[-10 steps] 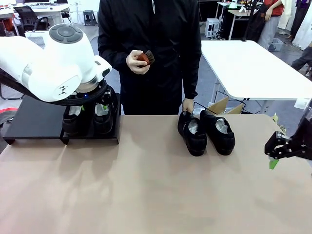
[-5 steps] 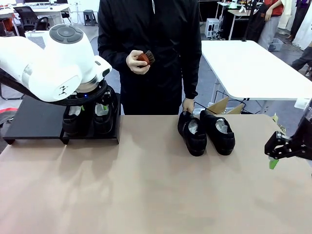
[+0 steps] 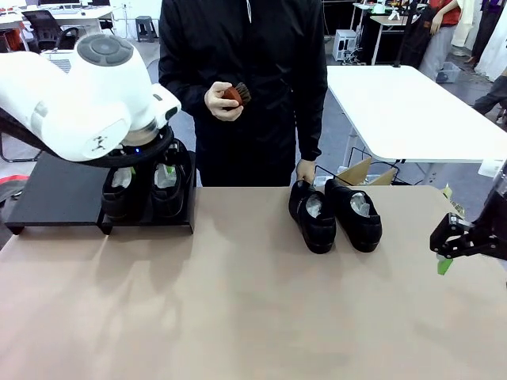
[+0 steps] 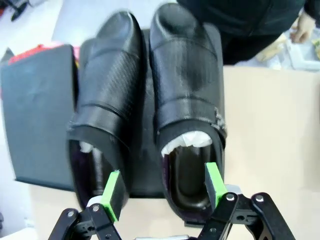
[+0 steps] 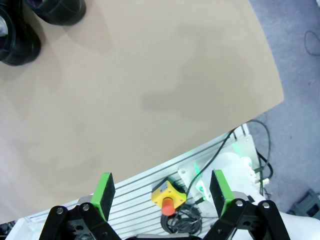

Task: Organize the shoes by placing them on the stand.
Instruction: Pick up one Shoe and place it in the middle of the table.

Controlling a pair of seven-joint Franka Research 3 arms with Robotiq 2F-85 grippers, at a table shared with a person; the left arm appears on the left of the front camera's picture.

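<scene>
- Located the placed pair of shoes side by side on the right-hand section of the stand, heels at the stand's near edge, toes toward its far edge.
- Located the loose pair on the tabletop, well apart from the stand to its right, heels toward the robot.
- Noted a person's hand just beside one toe of the loose pair. Could not confirm contact.
- Noted a brush in the person's other hand, above and to the right of the stand.
- Found the left end effector over the stand's near edge, above the heel ends of the placed pair. Pads spread apart, with nothing visibly clamped between them.
- Found the right end effector by the tabletop edge farthest from the stand. Pads wide apart and empty.
- Judged the task about half done, with the stand's left-hand section bare.
- Judged each shoe fairly light, stiff at heel and sole, softer across the upper.
- Rated the glossy leather slippery under the pads and prone to scuffing.
- Took the white paper stuffing as support against collapse under squeeze.
- Recommended a hold across the heel collar, one pad on each side wall. Advised against the tapered, polished toe.
</scene>
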